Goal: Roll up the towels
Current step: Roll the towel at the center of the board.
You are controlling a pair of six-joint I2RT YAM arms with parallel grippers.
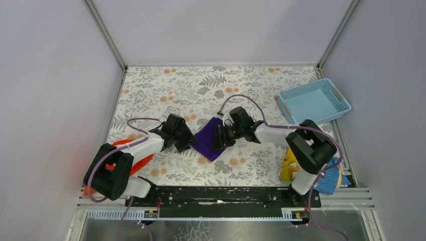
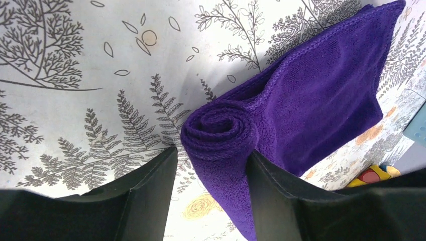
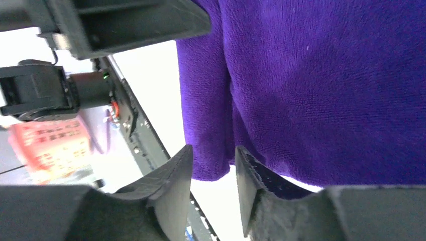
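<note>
left tool (image 2: 211, 160) narrowly open, clamping the rolled end of the purple towel (image 2: 321, 90); right tool (image 3: 213, 160), partly open, moves above the towel.

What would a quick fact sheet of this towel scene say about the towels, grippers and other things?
purple towel: table centre, partly rolled, rest unrolled
left gripper: shut on its rolled end
right gripper: partly open above the towel
orange-red towel: under the left arm, mostly hidden
blue basket: far right of the table
printed cloth: near right, beside the right arm's base
</note>
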